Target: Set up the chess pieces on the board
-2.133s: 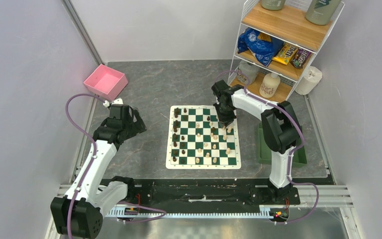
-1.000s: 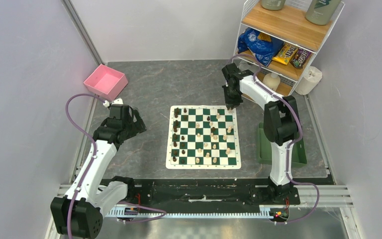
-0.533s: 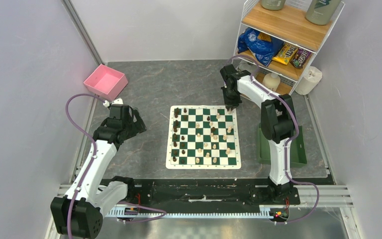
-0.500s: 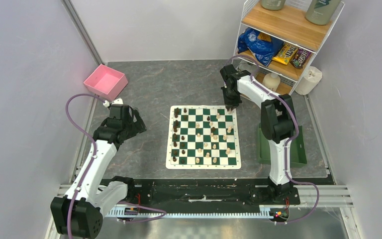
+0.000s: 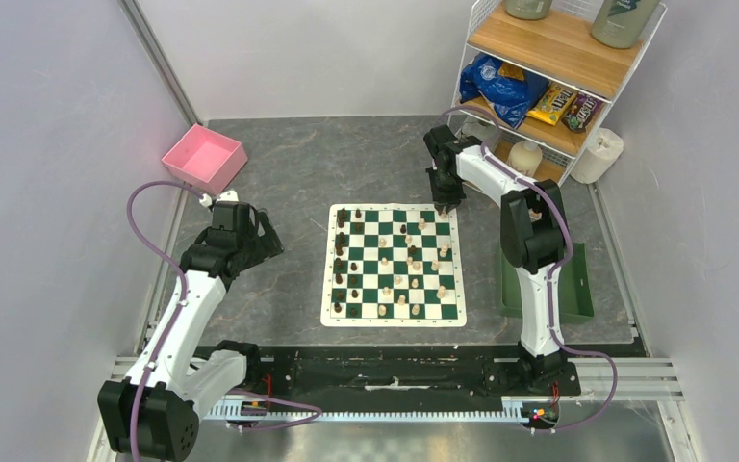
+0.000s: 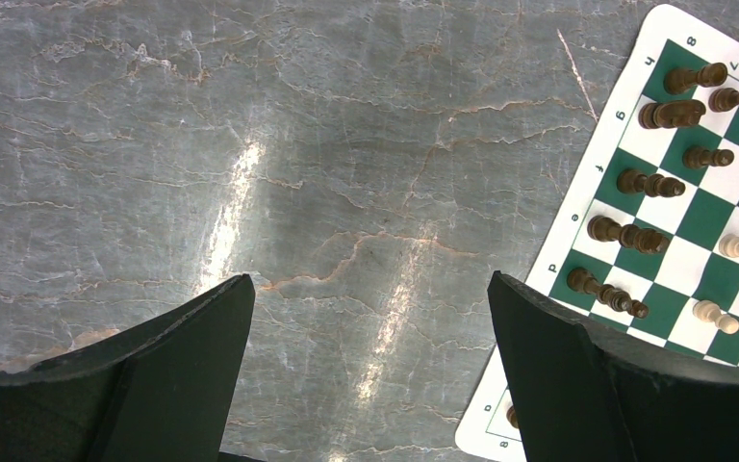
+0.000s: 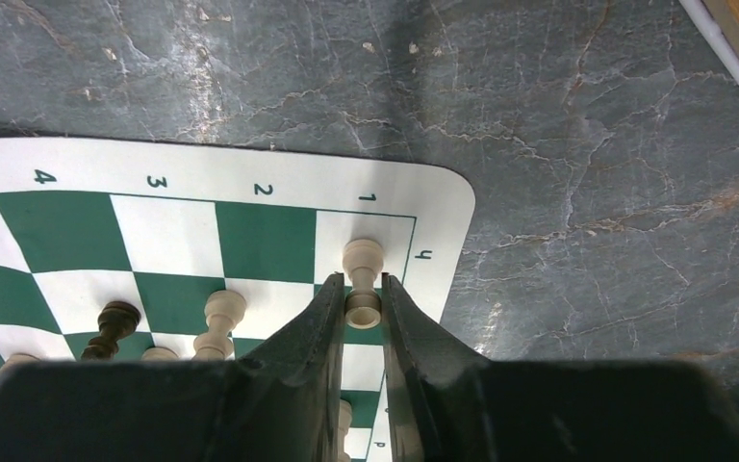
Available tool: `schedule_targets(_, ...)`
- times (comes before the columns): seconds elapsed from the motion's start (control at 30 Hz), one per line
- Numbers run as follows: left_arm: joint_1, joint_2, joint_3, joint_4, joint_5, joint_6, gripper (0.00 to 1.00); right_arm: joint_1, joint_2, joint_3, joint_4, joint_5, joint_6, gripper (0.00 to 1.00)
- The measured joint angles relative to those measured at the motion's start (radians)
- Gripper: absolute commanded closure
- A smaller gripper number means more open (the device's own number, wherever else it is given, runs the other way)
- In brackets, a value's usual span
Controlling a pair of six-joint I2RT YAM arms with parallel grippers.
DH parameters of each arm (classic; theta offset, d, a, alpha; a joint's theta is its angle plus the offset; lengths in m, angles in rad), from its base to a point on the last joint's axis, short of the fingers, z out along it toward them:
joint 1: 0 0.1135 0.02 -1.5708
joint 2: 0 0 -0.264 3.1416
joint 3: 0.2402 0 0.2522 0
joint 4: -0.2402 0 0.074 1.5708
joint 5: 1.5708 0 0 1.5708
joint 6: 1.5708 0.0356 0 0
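Right gripper (image 7: pixel 361 289) pinches a pale piece (image 7: pixel 363 257) upright at the far right corner square of the board (image 7: pixel 250 164), likely its home spot; left gripper (image 6: pixel 366 289) hangs wide open left of the board, out of the way

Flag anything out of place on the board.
Pale pieces stand scattered over the board's middle squares instead of in rows, and a dark piece stands among them. The right gripper grips one pale piece at the corner.

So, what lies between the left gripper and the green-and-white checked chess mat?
Only bare grey marbled tabletop separates the left gripper from the green-and-white chess mat; the left wrist view shows it.
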Motion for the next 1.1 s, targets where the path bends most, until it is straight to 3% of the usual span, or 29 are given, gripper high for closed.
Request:
schedule_targets(0.23, 0.0, 0.0, 0.0, 0.0, 0.0, 0.0, 0.01, 0.0, 0.003, 0.0, 0.0, 0.0, -0.003, 0.55)
schedule_targets(0.47, 0.0, 0.0, 0.0, 0.0, 0.0, 0.0, 0.02, 0.0, 0.005, 0.032, -0.035, 0.0, -0.014, 0.48)
schedule_targets(0.73, 0.0, -0.002, 0.0, 0.0, 0.0, 0.0, 0.02, 0.0, -0.009, 0.047, -0.064, -0.005, -0.013, 0.31)
schedule_targets(1.1, 0.0, -0.03, 0.0, 0.0, 0.001, 0.001, 0.0, 0.035, -0.287, -0.158, -0.007, -0.011, 0.04, 0.13)
